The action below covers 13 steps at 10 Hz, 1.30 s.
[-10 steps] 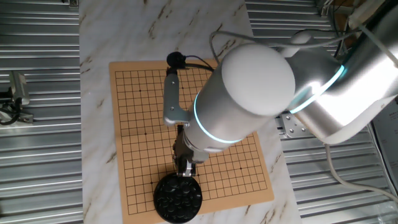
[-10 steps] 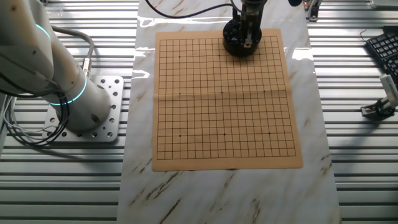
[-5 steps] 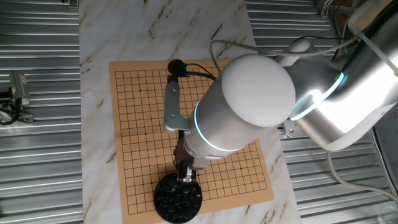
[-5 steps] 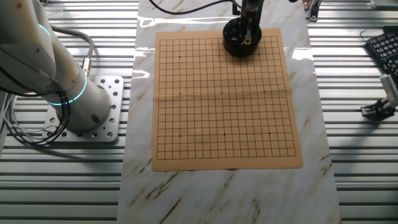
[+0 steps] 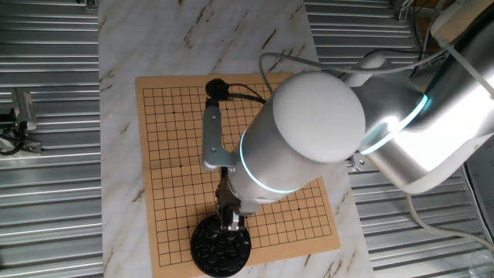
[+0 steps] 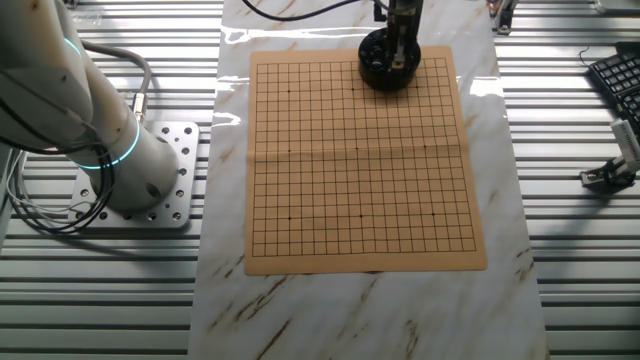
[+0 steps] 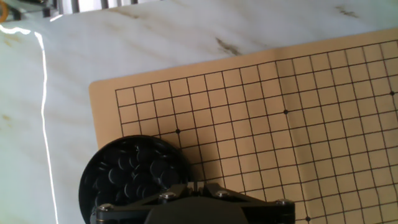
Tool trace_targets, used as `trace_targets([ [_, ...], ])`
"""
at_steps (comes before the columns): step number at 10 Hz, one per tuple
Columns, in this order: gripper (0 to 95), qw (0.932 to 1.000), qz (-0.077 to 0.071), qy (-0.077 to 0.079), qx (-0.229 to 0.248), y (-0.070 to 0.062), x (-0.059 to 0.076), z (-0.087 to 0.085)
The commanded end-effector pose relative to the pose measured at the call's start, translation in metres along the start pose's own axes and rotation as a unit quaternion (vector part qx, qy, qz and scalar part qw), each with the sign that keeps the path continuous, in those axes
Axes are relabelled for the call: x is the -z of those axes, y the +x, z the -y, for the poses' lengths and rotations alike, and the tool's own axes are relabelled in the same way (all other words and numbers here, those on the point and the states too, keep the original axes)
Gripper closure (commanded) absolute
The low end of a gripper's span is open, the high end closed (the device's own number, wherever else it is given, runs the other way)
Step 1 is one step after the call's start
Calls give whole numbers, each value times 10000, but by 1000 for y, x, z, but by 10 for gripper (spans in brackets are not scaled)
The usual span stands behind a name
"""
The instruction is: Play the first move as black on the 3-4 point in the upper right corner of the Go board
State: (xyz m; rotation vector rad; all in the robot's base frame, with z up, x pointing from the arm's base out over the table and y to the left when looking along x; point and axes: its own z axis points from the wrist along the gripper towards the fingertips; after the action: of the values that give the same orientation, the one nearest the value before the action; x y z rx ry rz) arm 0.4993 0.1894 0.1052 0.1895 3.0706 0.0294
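The Go board (image 5: 166, 154) (image 6: 360, 160) (image 7: 280, 93) lies on the marble table with no stone on its grid. A round black bowl (image 5: 220, 249) (image 6: 385, 72) (image 7: 106, 180) sits on one corner of it, filled with several glossy black stones (image 7: 134, 169). My gripper (image 5: 231, 222) (image 6: 397, 57) (image 7: 194, 185) hangs over the bowl's inner edge, toward the board's middle. Its jaws stand together with only a thin slit between them. Nothing shows between them, and the tips are hidden in the hand view.
The arm's big elbow (image 5: 309, 123) covers the board's right part in one fixed view. Its base plate (image 6: 165, 180) stands left of the table. A keyboard (image 6: 615, 75) and a metal clamp (image 6: 610, 170) lie to the right. Slatted metal surrounds the marble top (image 6: 360, 310).
The gripper has shifted a little from the bowl's rim further over the bowl. The arm's elbow and cable moved with it. The board and the bowl have not moved.
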Motion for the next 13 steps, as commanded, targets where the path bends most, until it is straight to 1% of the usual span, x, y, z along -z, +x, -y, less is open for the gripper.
trace_targets([
  [1, 950, 10000, 39, 4, 11, 0, -1, -1],
  [5, 950, 10000, 39, -5, 52, 0, -1, -2],
  [6, 950, 10000, -2, -13, 47, 0, -1, -2],
  [8, 950, 10000, -3, -5, 81, 0, -1, -2],
  [10, 950, 10000, 0, -63, 61, 0, -1, -2],
  [11, 950, 9999, 21, -30, 168, 0, -1, -2],
  [12, 950, 9993, 34, 103, 366, 0, -1, -2],
  [13, 950, 9984, 82, 84, 562, 0, -1, -2],
])
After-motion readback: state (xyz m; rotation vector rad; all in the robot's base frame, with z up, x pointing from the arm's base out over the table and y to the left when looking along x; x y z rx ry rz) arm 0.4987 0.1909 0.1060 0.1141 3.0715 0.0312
